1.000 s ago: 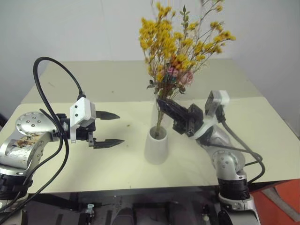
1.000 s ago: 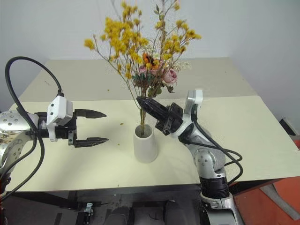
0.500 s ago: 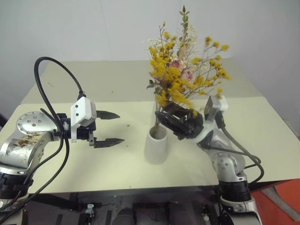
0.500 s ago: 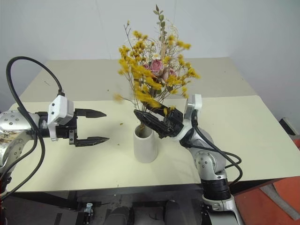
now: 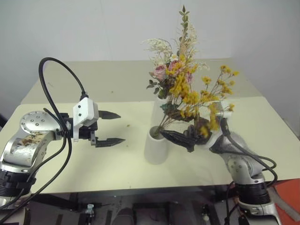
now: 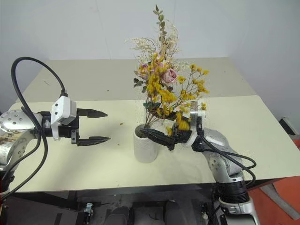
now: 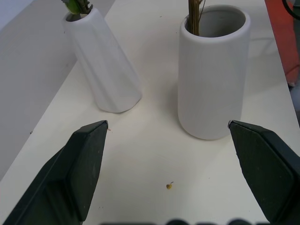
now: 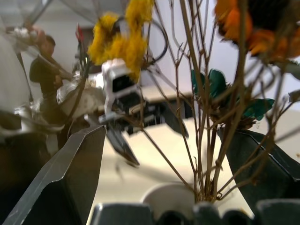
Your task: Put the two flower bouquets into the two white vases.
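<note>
Table pale cream, seamed across, backed by white wall.

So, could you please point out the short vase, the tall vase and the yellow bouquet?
Short vase [image 7: 213,84], left wrist view, front wall.
Tall vase [image 7: 105,65], left wrist view, side wall.
Yellow bouquet [image 5: 190,97], left eye view, blossom cluster.

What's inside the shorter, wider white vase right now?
The stems of the yellow-orange bouquet go into the shorter white vase, leaning against its rim. The vase's wall hides how deep they reach. The pink rose bouquet stands in the tall vase behind.
</note>
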`<action>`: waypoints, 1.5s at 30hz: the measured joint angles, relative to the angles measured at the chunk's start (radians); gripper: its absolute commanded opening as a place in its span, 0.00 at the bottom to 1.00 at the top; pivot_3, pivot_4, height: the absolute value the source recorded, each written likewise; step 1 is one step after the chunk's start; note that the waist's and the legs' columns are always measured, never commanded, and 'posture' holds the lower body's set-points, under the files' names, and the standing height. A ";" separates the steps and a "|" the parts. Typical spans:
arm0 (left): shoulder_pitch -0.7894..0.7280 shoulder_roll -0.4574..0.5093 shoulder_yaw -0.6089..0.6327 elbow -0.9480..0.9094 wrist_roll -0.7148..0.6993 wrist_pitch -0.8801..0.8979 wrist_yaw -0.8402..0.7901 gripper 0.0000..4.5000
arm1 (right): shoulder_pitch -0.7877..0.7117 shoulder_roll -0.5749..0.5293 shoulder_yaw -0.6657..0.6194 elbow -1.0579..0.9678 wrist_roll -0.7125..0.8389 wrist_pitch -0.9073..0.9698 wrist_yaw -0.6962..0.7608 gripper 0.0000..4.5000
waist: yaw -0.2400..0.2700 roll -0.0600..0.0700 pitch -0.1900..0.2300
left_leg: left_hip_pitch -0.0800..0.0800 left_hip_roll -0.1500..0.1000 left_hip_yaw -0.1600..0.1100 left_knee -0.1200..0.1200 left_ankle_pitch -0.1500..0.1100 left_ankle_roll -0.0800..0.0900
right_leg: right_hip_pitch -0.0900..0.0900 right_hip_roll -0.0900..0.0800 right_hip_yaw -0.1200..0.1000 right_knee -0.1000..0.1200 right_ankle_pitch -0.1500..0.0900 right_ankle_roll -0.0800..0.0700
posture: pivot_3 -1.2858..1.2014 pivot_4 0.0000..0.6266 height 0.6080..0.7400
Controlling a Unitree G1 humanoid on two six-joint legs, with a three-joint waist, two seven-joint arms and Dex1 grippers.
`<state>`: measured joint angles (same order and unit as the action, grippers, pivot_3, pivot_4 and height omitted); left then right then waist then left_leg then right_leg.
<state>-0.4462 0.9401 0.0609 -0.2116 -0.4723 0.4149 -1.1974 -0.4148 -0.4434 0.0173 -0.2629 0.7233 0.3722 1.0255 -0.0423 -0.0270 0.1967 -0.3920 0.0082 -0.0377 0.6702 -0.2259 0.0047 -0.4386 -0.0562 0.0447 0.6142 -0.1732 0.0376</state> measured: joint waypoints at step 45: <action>0.255 0.187 0.340 -0.034 -0.071 0.009 -0.075 1.00 | 0.372 -0.698 -0.770 0.222 -0.119 -0.018 0.419 0.99 | 0.018 -0.002 -0.001 | 0.003 0.004 0.013 -0.001 0.000 0.000 | 0.000 -0.001 0.003 -0.002 -0.004 -0.007 | 0.52 0.24 1.00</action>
<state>-0.1911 1.1270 0.4013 -0.2460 -0.5437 0.4238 -1.2726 -0.0431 -1.1418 -0.7526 -0.0413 0.6045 0.3539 1.4443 -0.0248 -0.0286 0.1958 -0.3886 0.0125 -0.0250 0.6695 -0.2262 0.0043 -0.4387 -0.0575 0.0476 0.6121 -0.1768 0.0307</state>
